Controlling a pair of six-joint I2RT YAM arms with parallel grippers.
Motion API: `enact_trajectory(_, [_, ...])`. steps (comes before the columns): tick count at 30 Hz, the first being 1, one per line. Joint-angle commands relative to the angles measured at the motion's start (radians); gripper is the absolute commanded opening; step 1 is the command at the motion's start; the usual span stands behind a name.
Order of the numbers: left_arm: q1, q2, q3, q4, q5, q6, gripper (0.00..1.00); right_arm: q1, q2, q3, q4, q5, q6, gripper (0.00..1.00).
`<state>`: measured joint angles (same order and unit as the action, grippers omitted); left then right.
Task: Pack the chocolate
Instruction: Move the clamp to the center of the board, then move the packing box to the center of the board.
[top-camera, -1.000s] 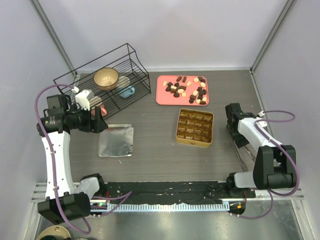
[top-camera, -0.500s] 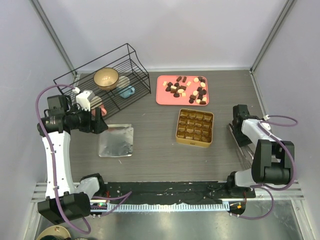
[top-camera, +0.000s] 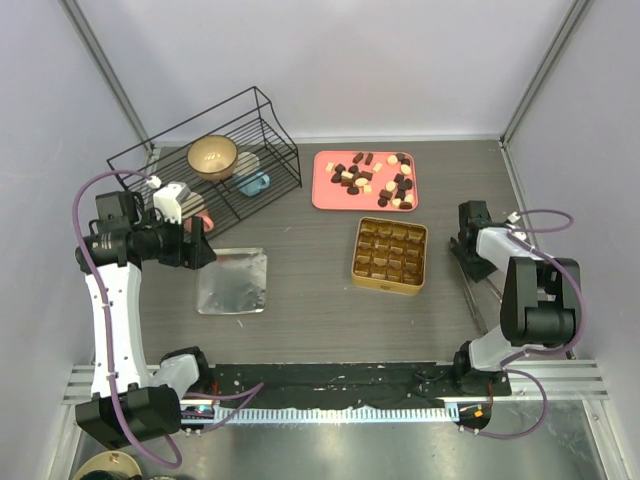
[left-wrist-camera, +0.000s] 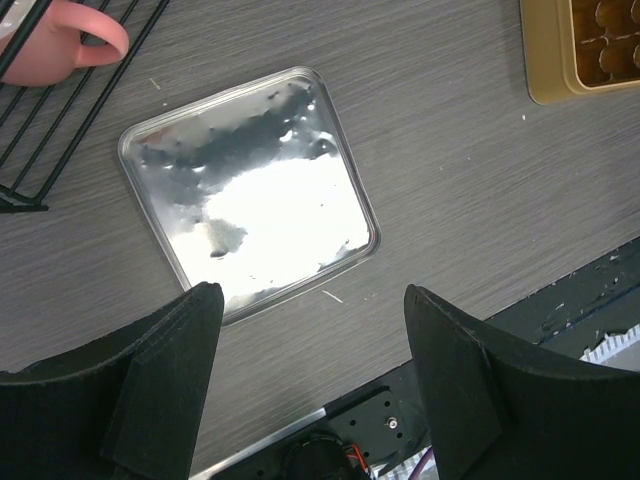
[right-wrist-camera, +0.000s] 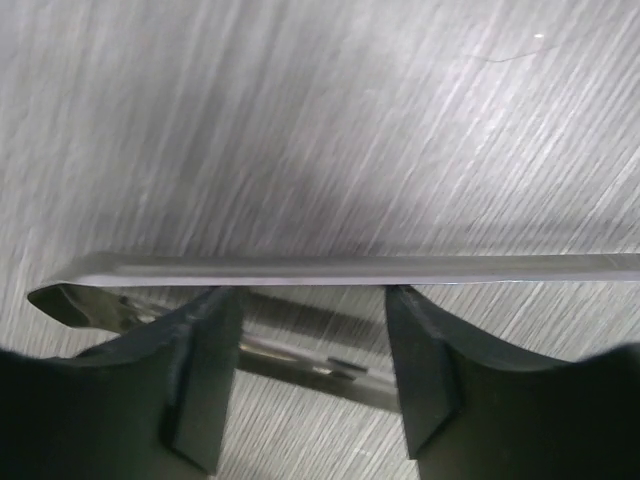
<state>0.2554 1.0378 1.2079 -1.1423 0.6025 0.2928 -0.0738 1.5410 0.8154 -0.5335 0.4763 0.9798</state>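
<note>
The chocolate (top-camera: 375, 180) lies in a loose scatter on the pink tray (top-camera: 328, 197) at the far side of the table (top-camera: 310, 310). The pieces are mostly dark, with a few pale-topped ones among them. Just in front of the tray sits the gold tin (top-camera: 388, 287), its grid of cells facing up. From here I cannot tell whether any cell holds a piece. Neither arm is near the chocolate.

The right gripper (top-camera: 463, 240) is down low at the right side of the table, beside the tin but apart from it, right over a pair of metal tongs (top-camera: 479, 312). In its wrist view the jaws stand apart. One blade of the tongs (right-wrist-camera: 350, 268) runs straight across just past the fingertips (right-wrist-camera: 215, 320), and the other blade shows in the gap between them. The right gripper (right-wrist-camera: 310, 300) is not clamped on anything that I can see.

The left gripper (top-camera: 200, 243) hangs in the air at the left, above the near edge of a silver tray (top-camera: 232, 281) that lies flat on the wood. Its jaws are spread wide and hold nothing. The wrist view looks down between them at the shiny tray (left-wrist-camera: 250, 190), with a corner of the gold tin (left-wrist-camera: 548, 60) at the upper right.

Behind the left arm stands a black wire rack (top-camera: 185, 122) with a gold bowl (top-camera: 212, 156) in it. A pink mug (left-wrist-camera: 60, 45) sits at the rack's edge.
</note>
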Motion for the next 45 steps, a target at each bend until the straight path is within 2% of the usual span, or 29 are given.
enact_trajectory(1, [-0.004,-0.015,-0.002,0.013,0.005,0.009,0.78,0.055,-0.062,0.063,0.013,0.067,-0.102,0.65])
enact_trajectory(3, [-0.002,-0.013,-0.001,0.012,0.008,0.009,0.78,0.071,-0.143,0.089,0.013,0.096,-0.113,0.67])
enact_trajectory(6, [-0.001,-0.010,0.007,0.010,0.008,0.006,0.78,0.077,-0.226,0.122,0.058,0.061,-0.150,0.68])
enact_trajectory(7, [-0.002,-0.009,0.010,0.007,0.008,0.009,0.78,0.116,-0.229,0.134,0.066,0.050,-0.159,0.68])
enact_trajectory(12, [-0.001,-0.013,0.010,0.001,0.003,0.008,0.78,0.158,-0.151,0.211,0.076,-0.057,-0.207,0.69])
enact_trajectory(18, [-0.004,-0.016,0.012,-0.002,-0.018,0.014,0.78,0.230,-0.107,0.182,0.204,-0.174,-0.274,0.57])
enact_trajectory(28, [-0.002,-0.019,0.013,0.003,-0.026,0.017,0.77,0.261,-0.030,0.162,0.210,-0.219,-0.306,0.34])
enact_trajectory(34, [-0.004,-0.028,0.004,0.006,-0.038,0.028,0.78,0.272,-0.024,0.137,0.188,-0.209,-0.323,0.35])
enact_trajectory(41, [-0.002,-0.036,-0.008,0.006,-0.043,0.032,0.78,0.285,-0.012,0.125,0.165,-0.185,-0.349,0.41])
enact_trajectory(45, [-0.002,-0.044,-0.007,0.004,-0.050,0.042,0.78,0.292,0.013,0.120,0.148,-0.174,-0.357,0.37])
